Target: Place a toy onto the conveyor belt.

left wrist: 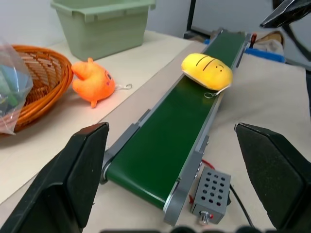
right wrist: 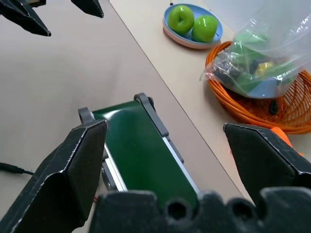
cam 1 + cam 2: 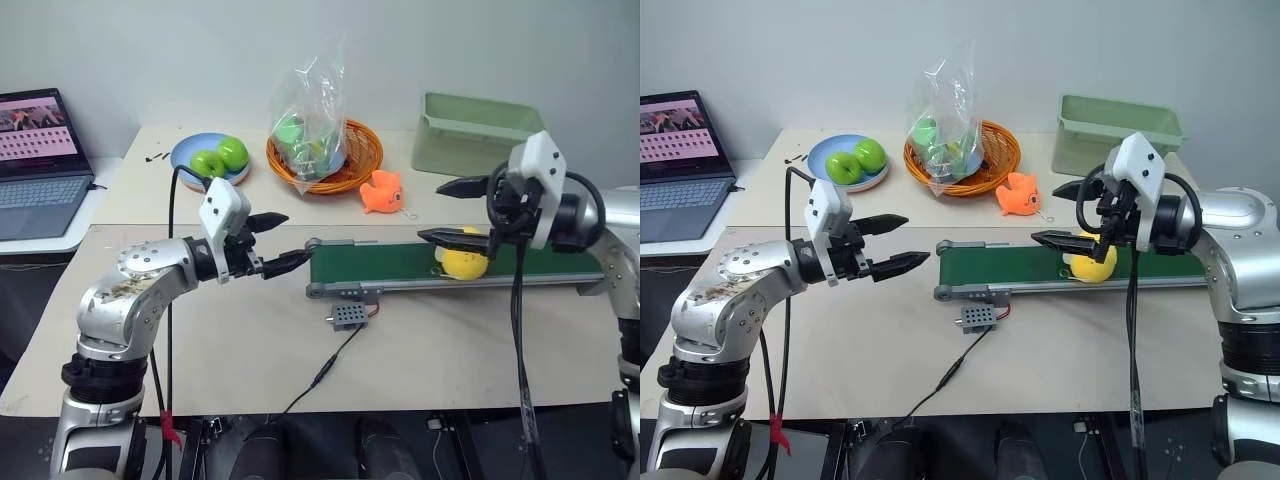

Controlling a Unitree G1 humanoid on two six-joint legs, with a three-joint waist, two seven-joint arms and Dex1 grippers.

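The yellow toy lies on the dark green conveyor belt, toward its right end, with nothing holding it; the left wrist view shows it resting there on the belt. My right gripper hangs open just above and in front of the toy, its lower finger crossing the toy's top edge in the head views. My left gripper is open and empty, level, with its tips just off the belt's left roller end.
Behind the belt lie an orange fish toy, a wicker basket holding a plastic bag, a blue plate with two green apples, and a pale green bin. A laptop sits far left. A grey control box and cable lie in front.
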